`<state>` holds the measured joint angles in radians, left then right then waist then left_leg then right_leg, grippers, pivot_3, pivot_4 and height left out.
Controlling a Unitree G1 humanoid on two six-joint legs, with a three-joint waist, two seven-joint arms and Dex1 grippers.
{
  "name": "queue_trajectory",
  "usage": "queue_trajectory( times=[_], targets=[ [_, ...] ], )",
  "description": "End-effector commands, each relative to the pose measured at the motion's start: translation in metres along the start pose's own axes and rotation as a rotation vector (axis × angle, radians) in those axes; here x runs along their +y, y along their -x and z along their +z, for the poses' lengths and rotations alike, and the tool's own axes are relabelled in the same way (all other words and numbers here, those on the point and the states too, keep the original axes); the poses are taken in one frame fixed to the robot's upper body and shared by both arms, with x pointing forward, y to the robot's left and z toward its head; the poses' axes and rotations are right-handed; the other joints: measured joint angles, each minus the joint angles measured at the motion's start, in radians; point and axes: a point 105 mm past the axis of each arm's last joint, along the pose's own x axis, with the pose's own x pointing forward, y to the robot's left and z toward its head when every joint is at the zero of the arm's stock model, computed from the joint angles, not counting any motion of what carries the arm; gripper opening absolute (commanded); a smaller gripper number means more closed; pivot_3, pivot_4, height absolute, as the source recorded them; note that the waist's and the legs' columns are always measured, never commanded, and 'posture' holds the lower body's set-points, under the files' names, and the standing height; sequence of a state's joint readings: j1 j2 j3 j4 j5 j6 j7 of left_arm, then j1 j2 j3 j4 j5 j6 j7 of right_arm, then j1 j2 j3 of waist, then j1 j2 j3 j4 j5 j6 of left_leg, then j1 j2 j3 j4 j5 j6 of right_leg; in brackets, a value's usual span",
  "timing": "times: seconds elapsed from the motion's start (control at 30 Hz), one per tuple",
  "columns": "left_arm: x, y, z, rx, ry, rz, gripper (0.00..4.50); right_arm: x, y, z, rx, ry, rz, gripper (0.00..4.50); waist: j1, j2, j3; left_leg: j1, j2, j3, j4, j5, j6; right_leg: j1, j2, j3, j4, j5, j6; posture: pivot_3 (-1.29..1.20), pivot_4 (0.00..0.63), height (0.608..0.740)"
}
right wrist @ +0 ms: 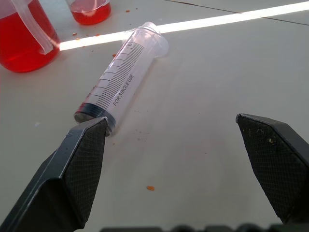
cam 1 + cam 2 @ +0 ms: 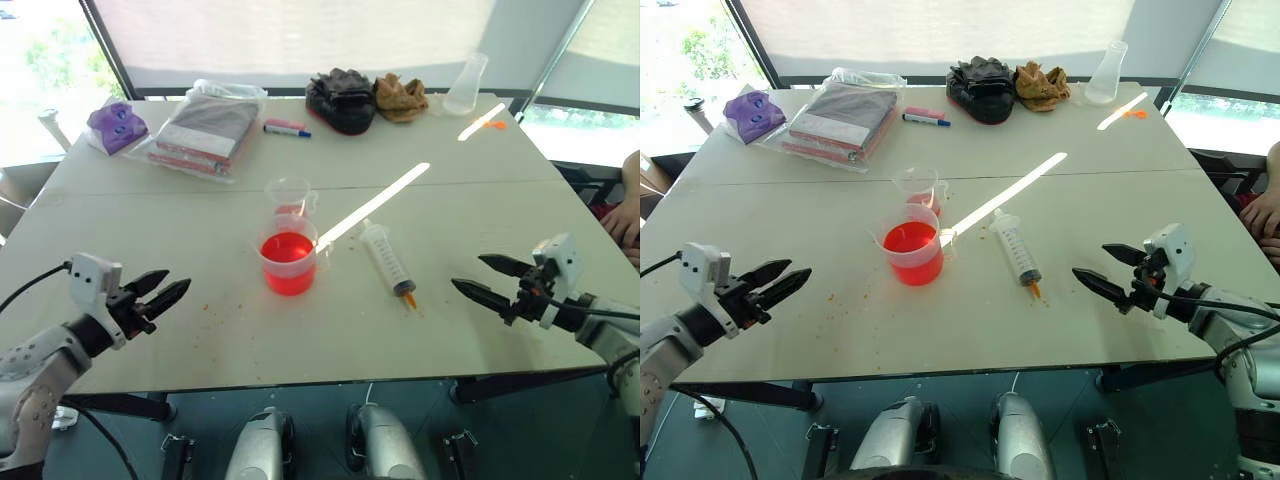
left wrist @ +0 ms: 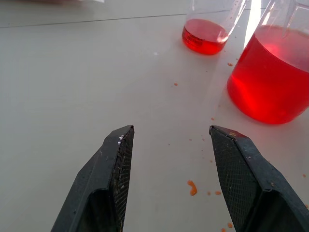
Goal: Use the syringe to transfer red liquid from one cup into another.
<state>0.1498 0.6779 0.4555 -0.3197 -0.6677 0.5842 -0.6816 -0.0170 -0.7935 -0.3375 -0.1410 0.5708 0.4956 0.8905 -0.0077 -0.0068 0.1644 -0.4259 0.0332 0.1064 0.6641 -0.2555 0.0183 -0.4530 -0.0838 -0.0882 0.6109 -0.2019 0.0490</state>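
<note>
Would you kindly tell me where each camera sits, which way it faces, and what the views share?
Head eyes: look forward and down over the table; left gripper and right gripper show, both open.
Left wrist: looks along its open fingers at the big cup and small cup.
Right wrist: looks along its open fingers at the syringe lying flat.
Shared: both cups, holding red liquid, appear in every view.

the large cup [image 2: 289,262] is set mid-table [image 2: 200,330], the small cup [image 2: 289,196] just behind it, touching or not cannot be told. the syringe [image 2: 387,257] is laid to its right.
</note>
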Motion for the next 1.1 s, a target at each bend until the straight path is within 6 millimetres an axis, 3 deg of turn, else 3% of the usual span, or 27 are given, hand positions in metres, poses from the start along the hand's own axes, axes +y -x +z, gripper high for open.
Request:
queue_trajectory(
  times=[0.03,0.37,0.73,1.0,1.1],
  targets=[
    [0.002,0.001,0.009,-0.013,-0.025,-0.003,2.58,0.001,0.003,0.009,-0.030,0.034,-0.005,4.44,0.000,0.000,0.000,0.000,0.000,0.000,0.000,0.000,0.000,0.000,0.000,0.000,0.000,0.000,0.000,0.00,0.150,0.740],
    [0.000,0.000,0.007,-0.013,-0.040,0.009,2.58,-0.010,0.000,0.005,0.033,0.039,-0.048,4.44,0.000,0.000,0.000,0.000,0.000,0.000,0.000,0.000,0.000,0.000,0.000,0.000,0.000,0.000,-0.001,0.00,0.150,0.740],
    [-0.006,-0.003,0.009,-0.025,-0.033,0.005,2.58,-0.011,-0.004,0.017,0.038,0.027,-0.034,4.44,0.002,0.000,0.000,0.000,0.000,0.000,0.000,0.001,0.002,0.000,0.000,0.000,0.000,0.001,-0.001,0.00,0.150,0.740],
    [0.004,-0.011,0.010,-0.039,-0.076,0.048,2.58,-0.011,-0.009,0.012,0.044,0.028,-0.049,4.44,0.004,0.000,0.000,0.000,0.000,0.000,0.000,0.002,0.003,0.000,0.000,0.000,0.000,0.001,-0.002,0.00,0.150,0.740],
    [0.001,-0.011,0.022,-0.059,-0.063,-0.017,2.58,-0.010,-0.016,0.031,0.006,-0.038,-0.047,4.44,0.004,0.000,0.000,0.000,0.000,0.000,0.000,0.002,0.003,0.000,0.001,-0.001,0.000,0.002,-0.002,0.00,0.150,0.740]
  ],
)
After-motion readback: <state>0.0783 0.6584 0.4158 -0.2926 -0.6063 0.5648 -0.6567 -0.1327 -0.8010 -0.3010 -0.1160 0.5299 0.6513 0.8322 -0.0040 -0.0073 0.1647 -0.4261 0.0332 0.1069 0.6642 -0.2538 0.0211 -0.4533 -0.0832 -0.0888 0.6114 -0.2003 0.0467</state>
